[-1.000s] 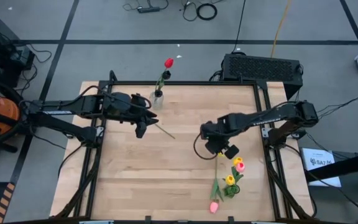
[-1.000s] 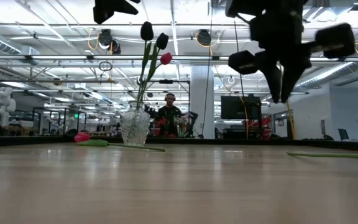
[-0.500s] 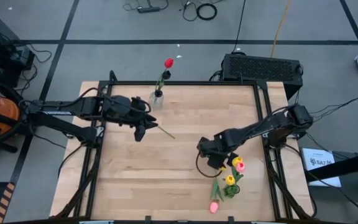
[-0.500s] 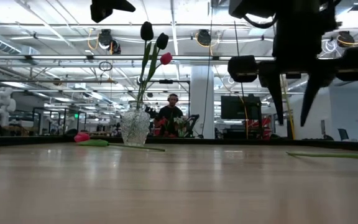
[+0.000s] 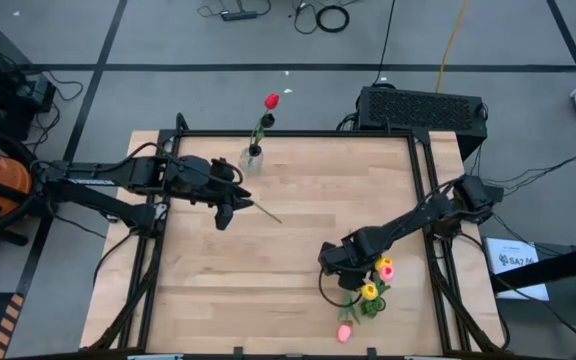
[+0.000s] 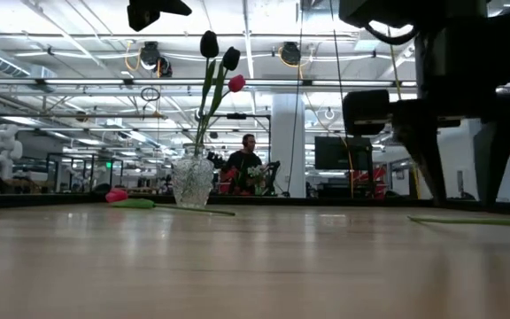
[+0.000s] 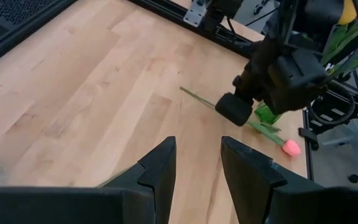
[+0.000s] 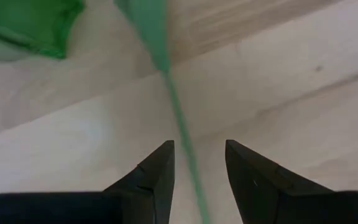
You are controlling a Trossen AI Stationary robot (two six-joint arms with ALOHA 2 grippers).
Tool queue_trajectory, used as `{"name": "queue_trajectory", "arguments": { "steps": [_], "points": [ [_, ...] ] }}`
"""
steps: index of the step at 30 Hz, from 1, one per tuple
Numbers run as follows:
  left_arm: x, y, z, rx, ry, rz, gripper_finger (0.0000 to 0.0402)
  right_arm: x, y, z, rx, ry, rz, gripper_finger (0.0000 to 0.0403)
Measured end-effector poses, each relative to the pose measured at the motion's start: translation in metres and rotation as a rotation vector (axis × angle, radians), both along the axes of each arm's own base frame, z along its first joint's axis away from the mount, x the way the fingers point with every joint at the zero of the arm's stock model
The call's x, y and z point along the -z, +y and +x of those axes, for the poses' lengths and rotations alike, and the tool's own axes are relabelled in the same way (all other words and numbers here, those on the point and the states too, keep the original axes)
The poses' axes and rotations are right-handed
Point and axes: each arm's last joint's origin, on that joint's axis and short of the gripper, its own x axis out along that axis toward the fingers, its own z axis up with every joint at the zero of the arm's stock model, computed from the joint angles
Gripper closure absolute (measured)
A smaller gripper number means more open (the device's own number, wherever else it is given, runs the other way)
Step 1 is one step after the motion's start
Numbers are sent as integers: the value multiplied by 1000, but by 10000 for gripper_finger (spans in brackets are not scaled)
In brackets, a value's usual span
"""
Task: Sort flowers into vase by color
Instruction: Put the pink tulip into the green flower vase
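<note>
Tabletop (image 5: 268, 270) seen from above: a glass vase (image 5: 253, 160) stands at the far edge with a red tulip (image 5: 271, 101) and darker heads in it. The left gripper (image 5: 223, 213) hangs just beside the vase, above a loose stem (image 5: 266, 211). The right gripper (image 5: 343, 275) is low near the front right, beside a cluster of yellow and pink tulips (image 5: 373, 283) standing in a green vase.

Low view: the vase (image 6: 192, 182) holds three flowers; a pink tulip (image 6: 118, 195) lies beside it.

Left wrist view: the left fingers (image 7: 160, 168) stand spread, holding nothing.

Right wrist view: the right fingers (image 8: 157, 171) are spread, straddling a green stem (image 8: 180, 127) on the wood without pinching it.
</note>
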Motion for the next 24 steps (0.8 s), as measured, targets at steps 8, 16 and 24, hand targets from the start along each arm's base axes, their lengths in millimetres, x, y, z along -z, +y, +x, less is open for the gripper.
{"name": "queue_trajectory", "arguments": {
  "steps": [8,16,24],
  "points": [
    [0,0,0,6,1,-3,268,21,5,10,6,10,1,303],
    [0,-1,0,22,2,-14,268,21,4,8,80,30,5,356],
    [0,-1,0,22,1,-15,268,6,-4,8,193,-55,-73,361]
  ]
}}
